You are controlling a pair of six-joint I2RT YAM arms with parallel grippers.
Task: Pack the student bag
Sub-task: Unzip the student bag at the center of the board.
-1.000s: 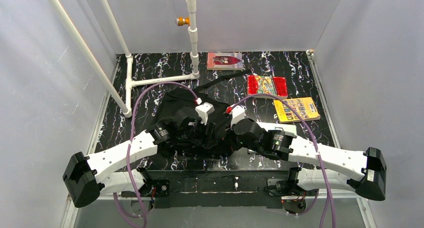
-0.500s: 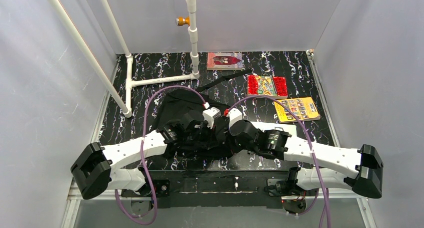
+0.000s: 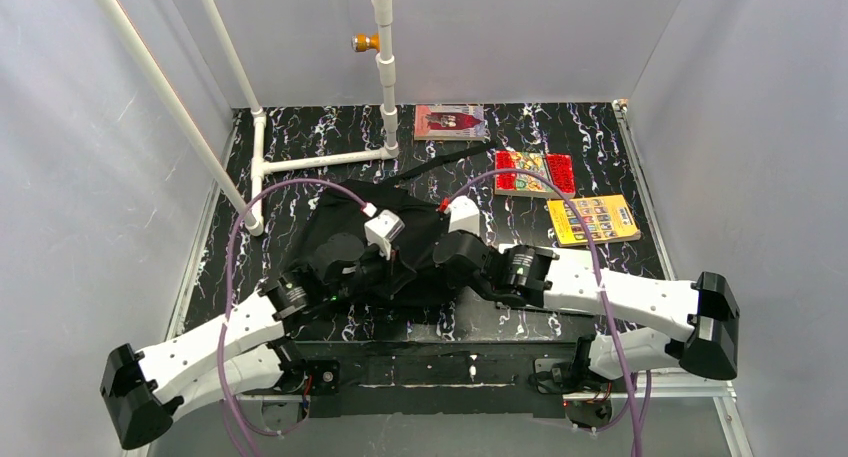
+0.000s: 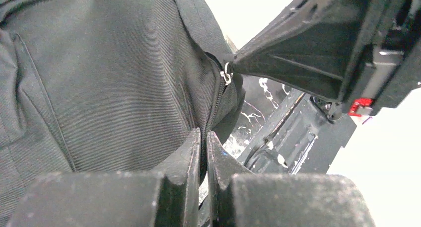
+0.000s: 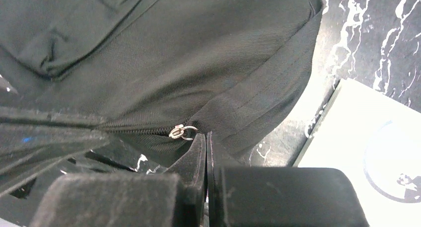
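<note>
The student bag [image 3: 330,212] is a black fabric backpack lying in the middle of the dark marbled table, with both arms over its near side. My left gripper [image 4: 203,137] is shut, pinching the bag's fabric on the zipper line. A short way along that zipper sits the silver zipper slider ring [image 4: 227,77]. My right gripper [image 5: 206,138] is shut on the bag [image 3: 428,262] right beside this ring [image 5: 182,132]; the pull tab itself is hidden. In the top view the left gripper [image 3: 398,265] and right gripper nearly meet.
Three books lie behind and right of the bag: a pink one [image 3: 450,121] at the back, a red one [image 3: 535,172], and a yellow one [image 3: 593,219]. A white pipe frame [image 3: 320,160] stands at the back left. Grey walls enclose the table.
The left gripper has closed onto the bag's fabric. Its arm has drawn back to the left, and both grippers with the bag's edge have barely shifted.
</note>
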